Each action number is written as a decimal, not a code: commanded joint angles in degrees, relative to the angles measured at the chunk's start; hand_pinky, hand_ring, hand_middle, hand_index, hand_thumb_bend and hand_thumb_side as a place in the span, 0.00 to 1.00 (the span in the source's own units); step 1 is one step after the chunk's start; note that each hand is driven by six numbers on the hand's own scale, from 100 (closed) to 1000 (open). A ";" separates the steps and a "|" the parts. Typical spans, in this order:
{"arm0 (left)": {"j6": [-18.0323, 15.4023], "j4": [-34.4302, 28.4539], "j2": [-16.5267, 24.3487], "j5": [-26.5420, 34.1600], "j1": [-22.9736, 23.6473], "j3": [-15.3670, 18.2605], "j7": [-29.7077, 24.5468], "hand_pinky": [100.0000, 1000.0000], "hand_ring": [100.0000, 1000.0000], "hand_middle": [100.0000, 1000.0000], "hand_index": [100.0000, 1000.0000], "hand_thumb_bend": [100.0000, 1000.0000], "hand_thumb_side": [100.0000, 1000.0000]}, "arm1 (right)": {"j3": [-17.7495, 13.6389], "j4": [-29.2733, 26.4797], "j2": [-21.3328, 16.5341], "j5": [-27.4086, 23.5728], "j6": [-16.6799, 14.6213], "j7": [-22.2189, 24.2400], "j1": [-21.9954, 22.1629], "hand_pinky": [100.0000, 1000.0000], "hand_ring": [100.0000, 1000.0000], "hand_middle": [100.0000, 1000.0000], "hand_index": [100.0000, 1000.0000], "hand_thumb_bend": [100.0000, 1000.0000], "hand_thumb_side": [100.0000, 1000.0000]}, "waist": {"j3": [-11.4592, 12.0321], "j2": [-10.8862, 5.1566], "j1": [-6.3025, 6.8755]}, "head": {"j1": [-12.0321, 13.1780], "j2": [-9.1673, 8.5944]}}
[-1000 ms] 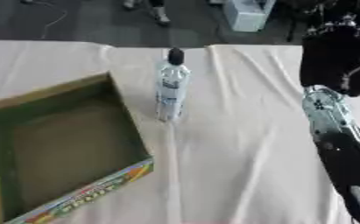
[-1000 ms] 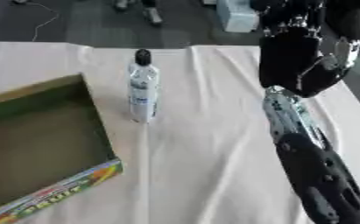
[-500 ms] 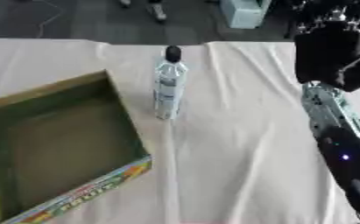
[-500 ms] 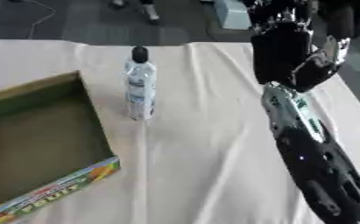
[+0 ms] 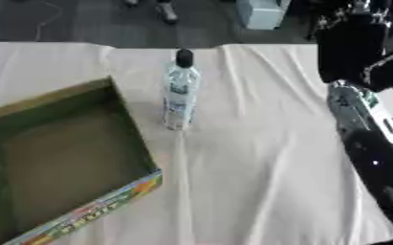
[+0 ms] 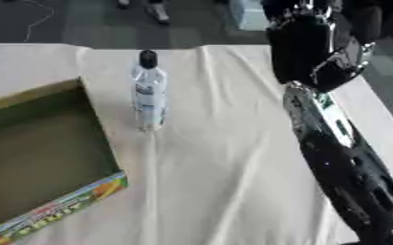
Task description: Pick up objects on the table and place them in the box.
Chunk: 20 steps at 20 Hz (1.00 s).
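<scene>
A: Left eye view first. What's on the table?

B: Table draped in a cream cloth [image 5: 258, 143], creased. One clear plastic bottle with a black cap and a pale label [image 5: 180, 91], upright, standing on the cloth. It sits just beside the far right corner of the open cardboard box with dark olive inner walls and a bright printed outer side [image 5: 141, 158]. Bottle and box don't touch. Nothing visible inside the box; its floor is bare brown card.

A: The arm?

B: Black right arm comes up along the right edge. The black right hand [image 5: 350, 48] shows at the upper right, raised, well apart from the bottle. Partly cut by the frame here, blurred.

A: Right eye view, then.

B: Same layout, shifted left. Bottle upright on the cloth, beside the box's far right corner. The right hand shows best here: palm toward the camera, fingers pointing up and away near the table's far edge, looking straight rather than curled, nothing held in them. A silver part glints at its lower right. The forearm runs down to the lower right corner, with a silver strip near the wrist.

A: Left hand?

B: Shows in neither view.

A: Anything beyond the table?

B: Dark floor, a pale box-like object [image 6: 245, 14] at the top edge.
</scene>
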 commanded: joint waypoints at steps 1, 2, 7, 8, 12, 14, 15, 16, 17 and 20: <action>0.11 -0.65 1.18 -0.26 -0.42 0.03 0.08 0.74 0.82 0.82 0.76 0.07 1.00 | 0.40 -1.05 -2.34 2.47 -1.63 3.19 -1.42 0.91 0.84 0.88 0.90 0.51 0.75 | 0.05 -0.50 0.27 | -0.72 -0.03; 0.12 -0.65 1.15 -0.27 -0.42 -0.01 0.05 0.74 0.82 0.82 0.76 0.07 1.00 | 0.73 -0.98 -2.48 3.08 -1.16 3.25 -1.77 0.91 0.84 0.89 0.93 0.52 0.74 | 0.09 -0.50 0.27 | -0.77 -0.03; 0.14 -0.65 1.04 -0.26 -0.44 -0.15 -0.09 0.74 0.82 0.82 0.76 0.07 1.00 | 3.23 0.23 -3.15 6.18 -0.68 5.96 -3.16 0.93 0.85 0.92 0.96 0.56 0.74 | 0.33 -0.53 0.28 | -1.33 -0.03; 0.14 -0.65 1.02 -0.24 -0.45 -0.17 -0.12 0.74 0.82 0.82 0.76 0.07 1.00 | 3.82 0.61 -3.44 6.67 -0.97 6.81 -3.47 0.93 0.85 0.92 0.96 0.57 0.74 | 0.39 -0.55 0.29 | -1.43 -0.03; 0.16 -0.65 0.95 -0.14 -0.57 -0.21 -0.21 0.74 0.82 0.82 0.76 0.07 1.00 | 5.85 2.93 -4.32 7.65 -2.24 9.52 -5.05 0.93 0.86 0.92 0.96 0.59 0.74 | 0.60 -0.62 0.30 | -2.06 -0.03; 0.21 -0.65 0.90 -0.01 -0.63 -0.23 -0.26 0.74 0.82 0.82 0.76 0.07 1.00 | 6.62 3.99 -4.50 8.07 -2.56 10.74 -5.85 0.94 0.86 0.93 0.97 0.60 0.74 | 0.70 -0.70 0.32 | -2.49 -0.03; 0.22 -0.65 0.87 0.05 -0.67 -0.25 -0.30 0.74 0.82 0.82 0.76 0.07 1.00 | 6.95 4.38 -4.44 8.35 -2.55 11.50 -6.18 0.94 0.87 0.93 0.97 0.61 0.74 | 0.75 -0.73 0.32 | -2.66 -0.03; 0.22 -0.65 0.85 0.11 -0.72 -0.25 -0.34 0.74 0.82 0.82 0.76 0.07 1.00 | 7.21 4.74 -4.32 8.70 -2.47 12.24 -6.50 0.95 0.87 0.93 0.98 0.61 0.73 | 0.81 -0.75 0.32 | -2.80 -0.03; 0.22 -0.65 0.84 0.17 -0.76 -0.24 -0.36 0.74 0.82 0.82 0.76 0.07 1.00 | 7.42 5.10 -4.13 8.97 -2.34 12.88 -6.76 0.95 0.87 0.93 0.97 0.61 0.73 | 0.85 -0.77 0.32 | -2.88 -0.03; 0.20 -0.65 0.80 0.33 -0.87 -0.21 -0.45 0.74 0.82 0.82 0.76 0.07 1.00 | 7.98 6.36 -3.34 9.41 -1.86 14.17 -7.57 0.95 0.87 0.93 0.97 0.63 0.72 | 0.98 -0.81 0.34 | -3.16 -0.03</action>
